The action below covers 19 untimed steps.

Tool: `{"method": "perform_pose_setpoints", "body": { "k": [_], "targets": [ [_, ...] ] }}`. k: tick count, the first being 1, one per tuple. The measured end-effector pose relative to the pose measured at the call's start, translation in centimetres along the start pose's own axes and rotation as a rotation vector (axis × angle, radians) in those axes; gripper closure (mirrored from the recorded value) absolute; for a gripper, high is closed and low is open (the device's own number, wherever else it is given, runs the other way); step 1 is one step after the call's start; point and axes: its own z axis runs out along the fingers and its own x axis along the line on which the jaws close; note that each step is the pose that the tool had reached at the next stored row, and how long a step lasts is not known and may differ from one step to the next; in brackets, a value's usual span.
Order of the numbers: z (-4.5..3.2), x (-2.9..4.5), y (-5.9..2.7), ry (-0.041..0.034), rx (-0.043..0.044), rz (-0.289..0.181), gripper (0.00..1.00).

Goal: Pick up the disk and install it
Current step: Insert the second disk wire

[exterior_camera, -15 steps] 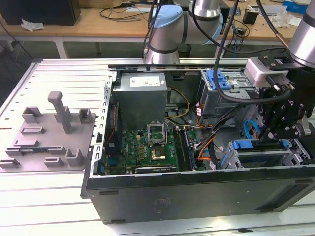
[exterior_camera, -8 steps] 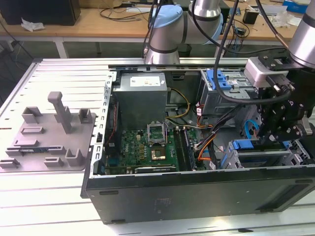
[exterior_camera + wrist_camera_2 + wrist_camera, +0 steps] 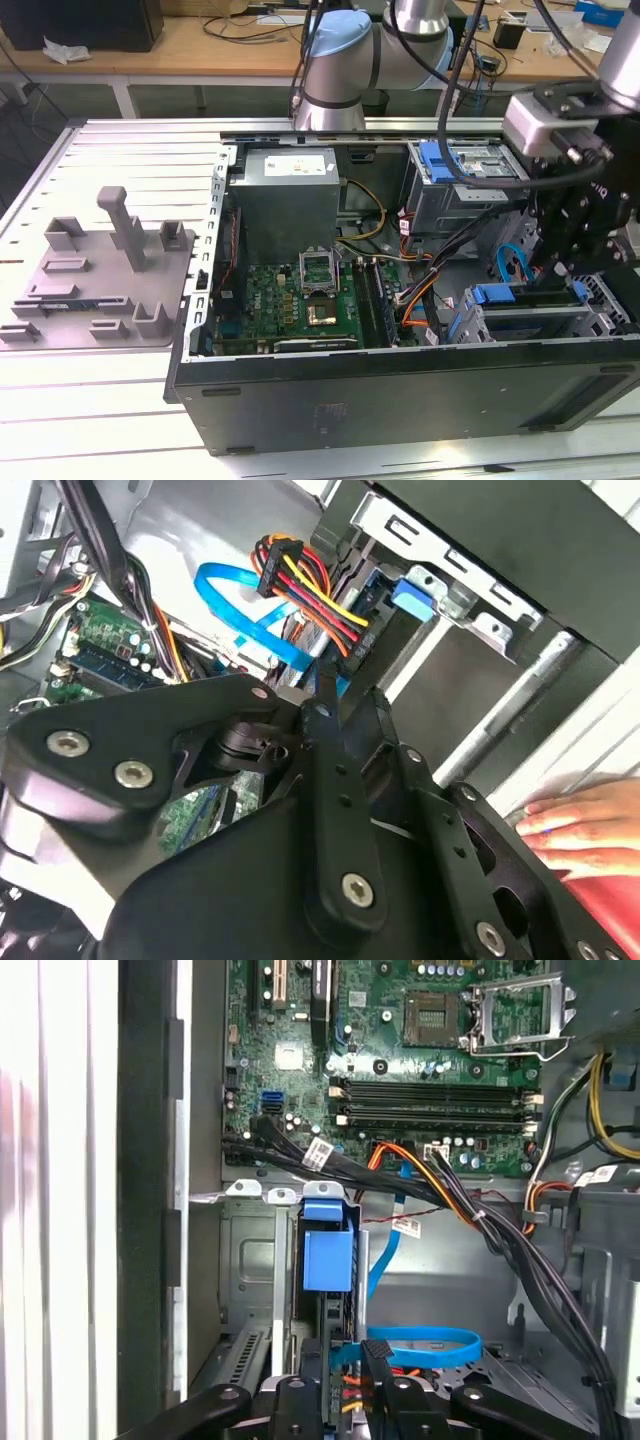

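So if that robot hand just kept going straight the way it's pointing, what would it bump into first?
Probably the blue-framed disk standing in the drive bay directly ahead of the hand, though depth is hard to judge; a blue flat cable lies close beside that path.

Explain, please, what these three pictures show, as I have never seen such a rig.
It is a robot arm working inside an open computer case. The exterior view comes from a camera off the arm; both wrist views come from cameras riding on it. At the exterior view's left lies a grey fixture plate. In the first wrist view the pincer is right at the disk, whose blue frame stands edge-on in a drive bay; whether it grips it is unclear. The second wrist view shows a person's hand nearby.
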Motion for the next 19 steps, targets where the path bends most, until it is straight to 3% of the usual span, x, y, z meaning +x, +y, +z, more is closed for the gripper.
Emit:
{"method": "perform_pose_setpoints", "body": {
  "k": [2, 6, 9, 10, 11, 19],
  "targets": [
    [-0.6, -0.15, 0.26, 0.0135, -0.0004, -0.001, 0.7],
    [-1.12, -0.48, 0.97, 0.0597, -0.0016, -0.002, 0.71],
    [-1.68, -1.08, 1.17, 0.1001, -0.0027, -0.004, 0.89],
    [-1.83, -1.19, 1.16, 0.1089, -0.0029, -0.004, 0.89],
    [-1.86, -1.22, 1.17, 0.1116, -0.0029, -0.004, 0.89],
    [-1.86, -1.22, 1.17, 0.112, -0.0028, -0.006, 0.89]
  ]
}}
